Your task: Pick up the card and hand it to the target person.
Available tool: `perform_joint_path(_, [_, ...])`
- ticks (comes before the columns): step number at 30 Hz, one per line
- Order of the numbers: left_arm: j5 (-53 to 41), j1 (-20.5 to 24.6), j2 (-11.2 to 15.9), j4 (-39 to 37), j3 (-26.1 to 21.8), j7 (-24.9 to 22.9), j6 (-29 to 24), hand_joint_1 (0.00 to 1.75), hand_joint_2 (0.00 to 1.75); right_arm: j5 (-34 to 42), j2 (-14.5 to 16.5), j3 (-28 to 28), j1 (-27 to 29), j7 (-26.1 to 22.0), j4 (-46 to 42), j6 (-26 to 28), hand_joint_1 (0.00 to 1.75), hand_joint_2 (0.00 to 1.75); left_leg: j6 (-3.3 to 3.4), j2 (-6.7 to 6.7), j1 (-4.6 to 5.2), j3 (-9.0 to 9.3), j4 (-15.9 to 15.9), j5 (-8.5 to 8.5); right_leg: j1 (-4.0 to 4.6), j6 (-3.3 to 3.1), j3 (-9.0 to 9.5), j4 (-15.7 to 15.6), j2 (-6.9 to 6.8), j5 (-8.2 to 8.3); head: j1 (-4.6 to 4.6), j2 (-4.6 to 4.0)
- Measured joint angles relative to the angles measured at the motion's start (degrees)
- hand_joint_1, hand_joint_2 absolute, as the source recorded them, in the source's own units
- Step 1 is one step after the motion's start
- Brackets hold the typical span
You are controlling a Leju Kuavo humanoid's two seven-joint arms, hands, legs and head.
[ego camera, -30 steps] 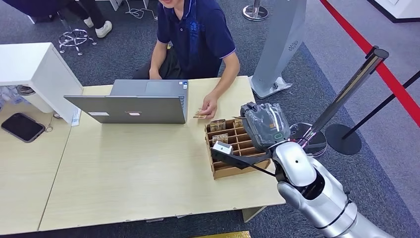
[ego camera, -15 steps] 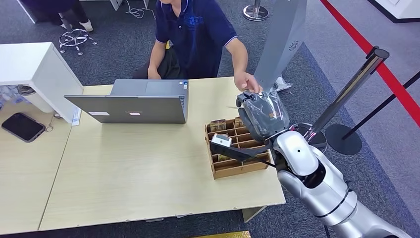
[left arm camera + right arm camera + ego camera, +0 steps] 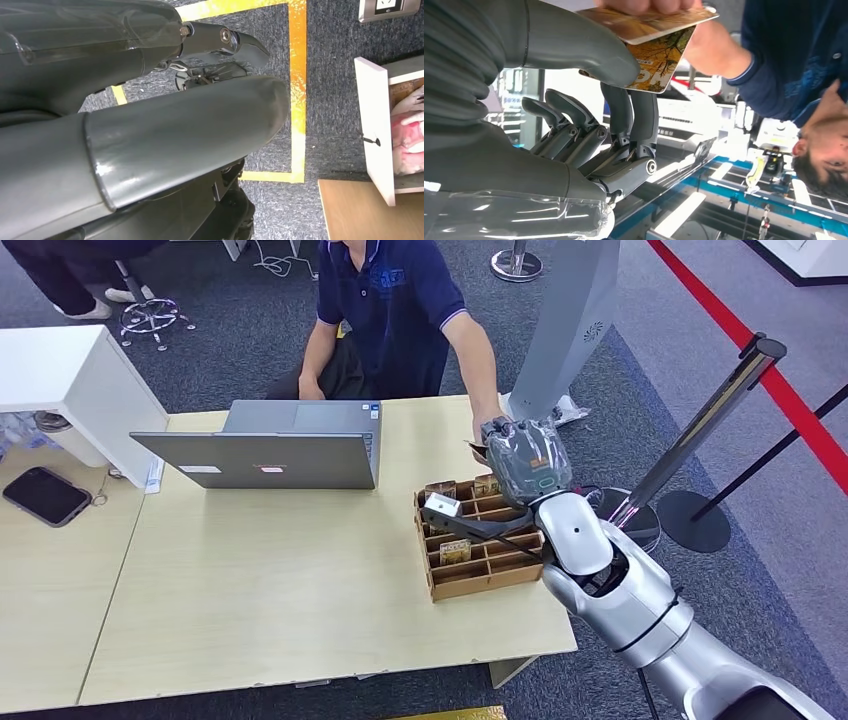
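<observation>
Box [image 3: 484,575] of wooden cells near the table [image 3: 300,610] edge holds cards at its 12 and 9 o'clock cells, I see from the head. My right hand [image 3: 520,455] hangs past its 12 o'clock rim, meeting the person's hand [image 3: 487,432].

Right wrist: thumb and fingers [image 3: 631,112] pinch the card [image 3: 656,47]; the person grips its far edge.

Left wrist: left hand [image 3: 150,120] over floor, state unclear.

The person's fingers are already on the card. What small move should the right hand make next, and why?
Probably loosen the right hand and release the card: its thumb and fingers pinch the card, and the person's hand already grips the other edge, so the person can likely take it.
</observation>
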State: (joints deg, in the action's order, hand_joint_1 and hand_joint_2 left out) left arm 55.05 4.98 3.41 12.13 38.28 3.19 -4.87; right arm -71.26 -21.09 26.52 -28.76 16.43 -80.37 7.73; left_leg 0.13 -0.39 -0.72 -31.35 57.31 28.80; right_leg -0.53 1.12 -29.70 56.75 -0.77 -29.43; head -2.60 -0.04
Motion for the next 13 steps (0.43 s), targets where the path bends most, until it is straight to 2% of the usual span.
perform_joint_path(1, [0.01, 0.00, 0.00, 0.00, 0.10, 0.01, 0.00, 0.00, 0.00, -0.54, 0.09, -0.02, -0.02, 0.14, 0.36, 0.04, 0.34, 1.75, 0.00, 0.00, 0.00, 0.00, 0.00, 0.00, 0.00, 0.00, 0.00, 0.00, 0.00, 0.00, 0.00, 0.00])
perform_joint_path(2, [0.01, 0.00, 0.00, 0.00, 0.20, 0.01, -0.01, 0.00, 0.00, -0.96, 0.17, -0.04, -0.02, 0.23, 0.70, 0.11, 0.06, 1.75, 0.00, 0.00, 0.00, 0.00, 0.00, 0.00, 0.00, 0.00, 0.00, 0.00, 0.00, 0.00, -0.01, 0.00])
perform_joint_path(3, [0.02, 0.00, 0.00, 0.00, 0.29, 0.01, -0.01, 0.00, 0.00, -1.25, 0.22, -0.06, 0.00, 0.27, 0.99, 0.24, 0.00, 1.75, 0.00, 0.00, 0.00, 0.00, 0.01, 0.00, 0.00, 0.00, -0.01, 0.00, 0.00, 0.00, -0.01, 0.00])
perform_joint_path(8, [0.35, -0.01, -0.01, 0.00, 0.76, -0.04, -0.18, 0.00, 0.00, -0.70, 0.33, -0.35, 0.91, 0.31, 1.80, 1.28, 0.00, 1.75, 0.00, 0.00, 0.00, 0.01, 0.01, 0.00, 0.00, 0.00, -0.01, 0.00, 0.00, 0.00, 0.00, 0.00])
perform_joint_path(13, [1.39, -0.02, -0.09, 0.00, 0.78, -0.10, -1.04, 0.00, 0.00, 4.46, 0.98, -1.90, 4.26, -0.42, 0.68, 2.45, 0.00, 1.75, 0.00, 0.00, 0.00, 0.01, 0.01, 0.00, 0.00, 0.00, -0.01, 0.00, 0.00, 0.00, 0.01, 0.00])
